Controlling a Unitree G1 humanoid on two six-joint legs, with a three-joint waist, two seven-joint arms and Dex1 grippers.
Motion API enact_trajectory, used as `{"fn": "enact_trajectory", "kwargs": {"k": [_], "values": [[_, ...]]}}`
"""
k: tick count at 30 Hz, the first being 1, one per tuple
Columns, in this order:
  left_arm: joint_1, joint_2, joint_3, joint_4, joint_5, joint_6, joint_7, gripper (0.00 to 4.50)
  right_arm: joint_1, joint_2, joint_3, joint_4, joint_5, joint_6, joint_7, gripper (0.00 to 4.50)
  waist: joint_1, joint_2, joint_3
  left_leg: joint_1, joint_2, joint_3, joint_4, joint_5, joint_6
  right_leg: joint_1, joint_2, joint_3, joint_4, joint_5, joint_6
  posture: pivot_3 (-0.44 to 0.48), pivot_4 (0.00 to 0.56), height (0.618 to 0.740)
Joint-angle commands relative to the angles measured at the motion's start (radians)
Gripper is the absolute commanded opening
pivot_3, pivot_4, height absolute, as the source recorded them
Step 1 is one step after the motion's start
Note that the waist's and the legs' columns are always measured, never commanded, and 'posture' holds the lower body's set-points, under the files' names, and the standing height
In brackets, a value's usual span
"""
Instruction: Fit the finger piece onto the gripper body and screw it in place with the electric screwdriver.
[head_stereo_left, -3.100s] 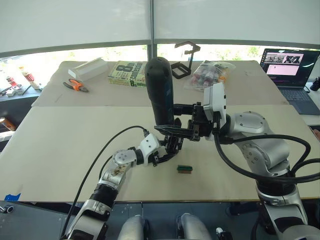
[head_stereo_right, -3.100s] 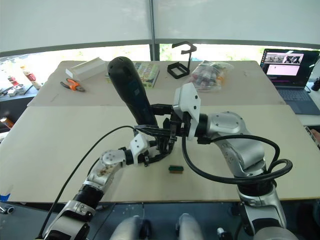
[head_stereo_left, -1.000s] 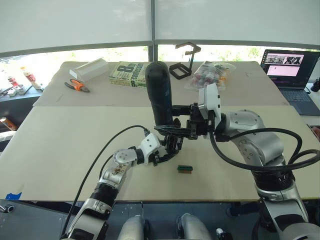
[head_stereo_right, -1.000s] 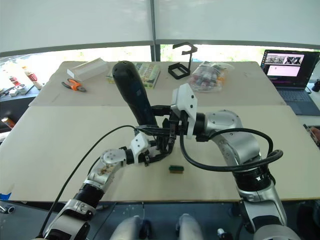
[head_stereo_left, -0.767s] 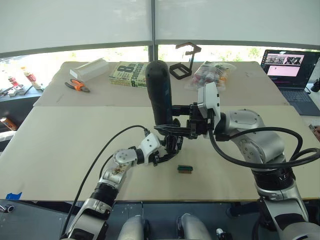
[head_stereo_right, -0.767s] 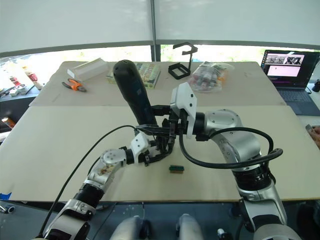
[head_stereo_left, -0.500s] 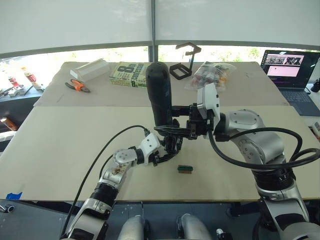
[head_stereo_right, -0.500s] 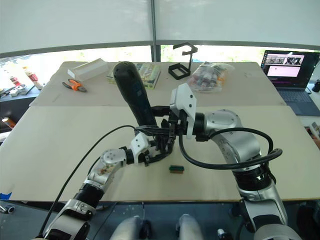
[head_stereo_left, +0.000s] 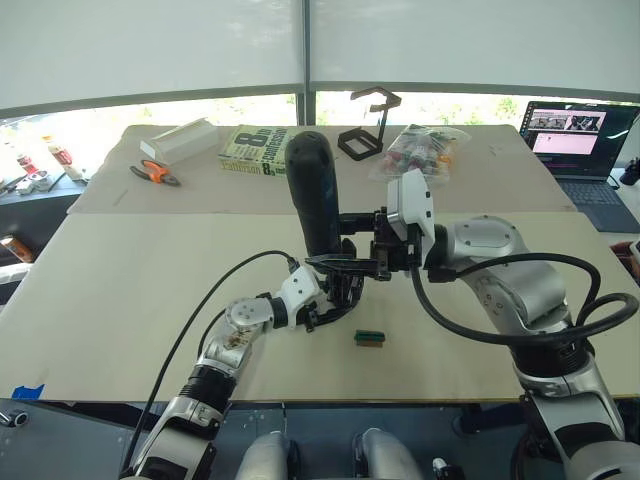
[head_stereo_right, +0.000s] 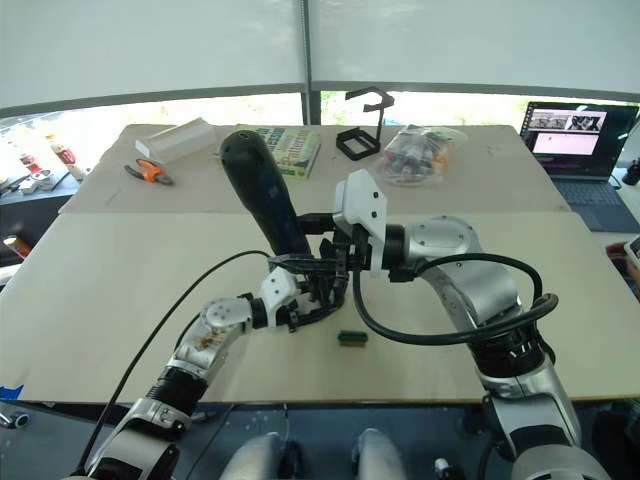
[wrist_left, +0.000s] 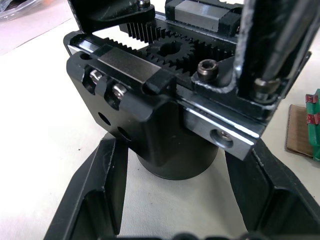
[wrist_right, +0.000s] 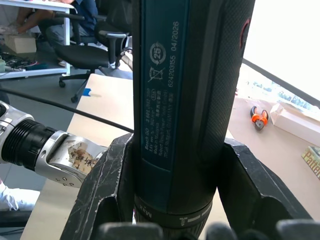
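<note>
Black gripper body (wrist_left: 165, 125) x1 in left pincer (head_stereo_left: 335, 300); right pincer (head_stereo_left: 345, 245) grips 1 electric screwdriver (head_stereo_left: 315, 200).

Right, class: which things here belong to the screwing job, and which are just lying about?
In the job: screwdriver, held upright in the right hand; gripper body, held in the left hand.

Lying about: green block, book, pliers, white box, wire stand, bag, laptop.

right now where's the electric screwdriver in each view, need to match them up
Left eye: electric screwdriver upright at centre, in the right gripper.
Right eye: left of centre, tilted.
Left wrist: dark shaft over the gripper body.
Right wrist: barrel between the fingers.
Shared landmark: orange pliers.
</note>
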Motion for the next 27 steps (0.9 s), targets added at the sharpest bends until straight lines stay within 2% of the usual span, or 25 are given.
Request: {"fn": "enact_trajectory", "kwargs": {"k": [1, 19, 27], "values": [[-0.028, 0.005, 0.008, -0.059, -0.023, -0.015, -0.02, 2.3, 0.01, -0.059, -0.01, 0.102, -0.068, 0.091, -0.023, 1.92, 0.0, 0.0, 0.0, 0.0, 0.0, 0.0, 0.0, 0.0, 0.0, 0.0, 0.0, 0.0, 0.0, 0.0, 0.0, 0.0, 0.15, 0.74], [-0.092, -0.019, 0.012, -0.05, -0.04, 0.019, -0.023, 2.3, -0.028, -0.07, -0.047, 0.109, -0.002, 0.185, -0.005, 1.92, 0.002, 0.0, 0.0, -0.004, 0.0, 0.0, 0.0, 0.0, 0.0, -0.002, -0.004, -0.001, -0.002, 0.0, 0.0, 0.0, 0.15, 0.74], [-0.115, -0.025, 0.014, -0.024, -0.039, 0.018, -0.028, 2.3, 0.02, -0.095, 0.017, 0.113, -0.088, 0.112, 0.021, 1.92, 0.004, 0.0, 0.0, -0.004, -0.001, -0.001, 0.0, 0.0, 0.0, -0.001, -0.006, -0.002, -0.002, 0.0, 0.0, 0.0, 0.15, 0.74]]}}
